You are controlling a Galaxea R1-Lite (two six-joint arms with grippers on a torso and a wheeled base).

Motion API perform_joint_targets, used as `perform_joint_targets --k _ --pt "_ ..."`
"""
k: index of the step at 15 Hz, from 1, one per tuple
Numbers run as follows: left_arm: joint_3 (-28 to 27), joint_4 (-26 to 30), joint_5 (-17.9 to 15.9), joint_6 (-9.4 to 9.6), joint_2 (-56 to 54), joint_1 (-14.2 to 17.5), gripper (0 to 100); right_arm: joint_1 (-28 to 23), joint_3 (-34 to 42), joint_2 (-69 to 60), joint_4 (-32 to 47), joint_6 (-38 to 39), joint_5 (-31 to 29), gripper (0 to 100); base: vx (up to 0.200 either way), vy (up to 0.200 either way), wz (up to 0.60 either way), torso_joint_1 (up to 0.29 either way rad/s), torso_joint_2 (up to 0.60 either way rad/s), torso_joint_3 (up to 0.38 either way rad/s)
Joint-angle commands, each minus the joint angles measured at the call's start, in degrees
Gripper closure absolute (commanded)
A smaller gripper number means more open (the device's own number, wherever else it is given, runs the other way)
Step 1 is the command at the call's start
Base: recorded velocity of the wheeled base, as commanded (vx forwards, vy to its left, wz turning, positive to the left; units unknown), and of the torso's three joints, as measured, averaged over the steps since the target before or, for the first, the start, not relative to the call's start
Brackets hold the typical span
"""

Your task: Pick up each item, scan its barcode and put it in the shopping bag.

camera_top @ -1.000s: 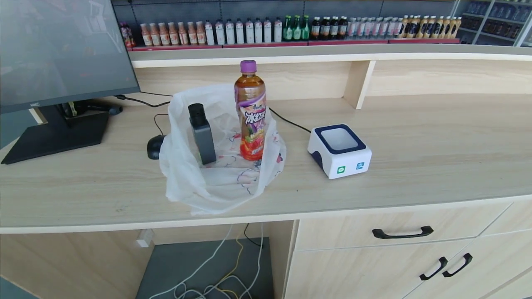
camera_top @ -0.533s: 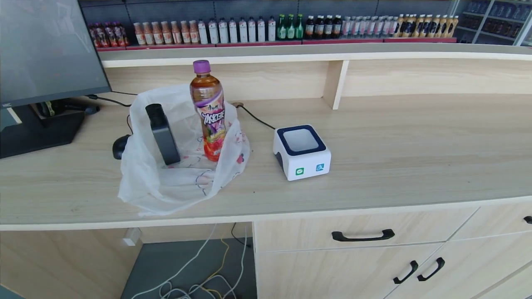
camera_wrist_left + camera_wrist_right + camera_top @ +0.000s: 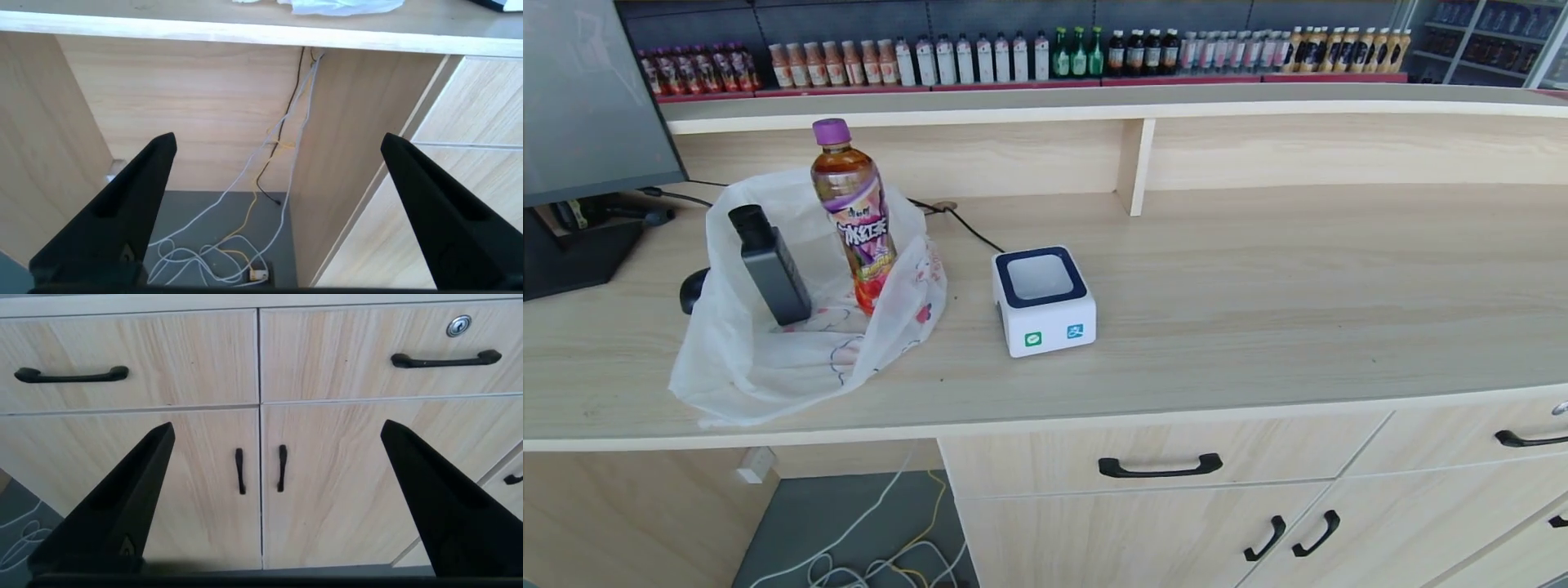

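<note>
A long counter of pale wood-grain laminate (image 3: 1258,310) ran across the room. Its raised back ledge of the same wood (image 3: 1094,102) stood on an upright divider panel (image 3: 1134,163). Under the front edge sat a wide drawer with a black bar handle (image 3: 1160,467), and below it paired cabinet doors with black handles (image 3: 1282,535). A neighbouring drawer bore a round silver lock (image 3: 458,326). To the left, an open recess showed grey floor (image 3: 800,506) strewn with loose white, yellow and black cables (image 3: 282,145). Behind the counter, a dark panelled wall (image 3: 980,16) carried a red-edged shelf (image 3: 1013,84) lined with drink bottles (image 3: 980,59). The light was soft and even.
</note>
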Motion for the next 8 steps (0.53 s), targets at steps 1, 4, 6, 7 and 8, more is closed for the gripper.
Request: perform_joint_targets --k 1,4,6,7,8 --pt "0.00 -0.08 -0.02 0.00 -0.02 0.00 0 0.06 0.01 0.07 0.07 -0.02 -0.01 0 0.000 0.000 0.00 0.000 0.00 0.000" --pt "0.00 -0.08 -0.02 0.00 -0.02 0.00 0 0.06 0.01 0.07 0.07 -0.10 -0.01 0 0.000 0.000 0.00 0.000 0.00 0.000" --pt "0.00 -0.08 -0.02 0.18 -0.02 0.00 0 0.06 0.01 0.07 0.07 -0.10 -0.01 0 0.000 0.000 0.00 0.000 0.00 0.000" --pt "0.00 -0.08 -0.02 0.18 -0.02 0.00 0 0.06 0.01 0.07 0.07 -0.19 -0.01 0 0.000 0.000 0.00 0.000 0.00 0.000" --pt "0.00 -0.08 -0.02 0.18 -0.02 0.00 0 0.06 0.01 0.07 -0.01 -0.19 -0.01 0 0.000 0.000 0.00 0.000 0.00 0.000"
